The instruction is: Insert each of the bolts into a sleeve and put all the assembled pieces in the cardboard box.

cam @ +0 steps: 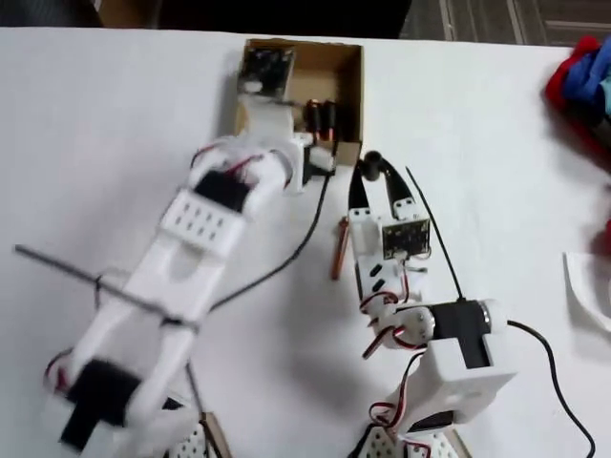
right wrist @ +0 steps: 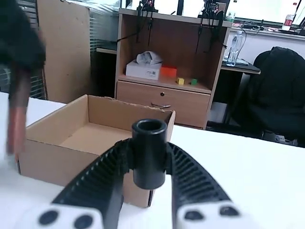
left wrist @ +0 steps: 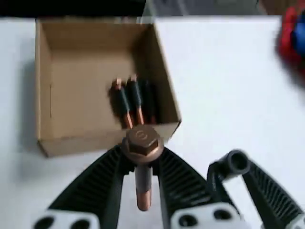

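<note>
Copper-and-black assembled pieces (left wrist: 131, 100) lie in the cardboard box (left wrist: 45, 86); left gripper (left wrist: 141, 153) clamps a bolt (left wrist: 143, 191), right gripper (right wrist: 148, 151) clamps a sleeve (right wrist: 149, 143), not yet joined.

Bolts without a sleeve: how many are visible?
2: one bolt in the left gripper, a second bolt on the table beside the right arm. Arms may hide others.

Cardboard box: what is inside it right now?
At least two sleeved bolts lie side by side in the cardboard box; its near wall hides their lower ends, and a third is unclear.
</note>
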You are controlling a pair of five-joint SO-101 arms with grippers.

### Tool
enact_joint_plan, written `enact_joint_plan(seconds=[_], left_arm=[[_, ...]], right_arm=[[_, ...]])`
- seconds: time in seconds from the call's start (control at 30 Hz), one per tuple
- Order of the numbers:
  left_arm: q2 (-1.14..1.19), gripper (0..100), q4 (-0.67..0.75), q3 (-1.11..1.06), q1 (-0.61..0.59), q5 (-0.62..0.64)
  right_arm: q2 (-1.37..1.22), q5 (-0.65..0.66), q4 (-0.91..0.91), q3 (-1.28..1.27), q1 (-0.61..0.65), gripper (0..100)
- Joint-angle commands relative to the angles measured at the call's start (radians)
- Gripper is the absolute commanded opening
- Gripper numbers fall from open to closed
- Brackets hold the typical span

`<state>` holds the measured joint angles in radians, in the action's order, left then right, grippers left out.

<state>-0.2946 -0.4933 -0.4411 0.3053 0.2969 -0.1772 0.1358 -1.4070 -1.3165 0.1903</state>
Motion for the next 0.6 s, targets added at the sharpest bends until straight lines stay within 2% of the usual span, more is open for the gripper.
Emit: enact_joint_plan(seconds=[0.0,0.07,0.13,0.23,0.57], left_arm=[[-0.229,2,0.442,-0.252,0.041,0.006],[-0.296,2,0.575,-0.352,0.069,0.006],[-0.327,3,0.635,-0.395,0.091,0.006],[-0.315,3,0.646,-0.39,0.097,0.006],[-0.117,3,0.646,-0.255,0.121,0.006]], right_arm=[[0.004,-0.003,-0.024,0.008,0.028,2.1],[0.002,-0.003,-0.021,0.018,0.039,2.1],[-0.01,-0.003,0.025,0.052,0.041,2.1],[-0.062,-0.003,0.061,0.127,0.035,2.1],[-0.17,-0.002,-0.05,0.161,0.077,2.1]])
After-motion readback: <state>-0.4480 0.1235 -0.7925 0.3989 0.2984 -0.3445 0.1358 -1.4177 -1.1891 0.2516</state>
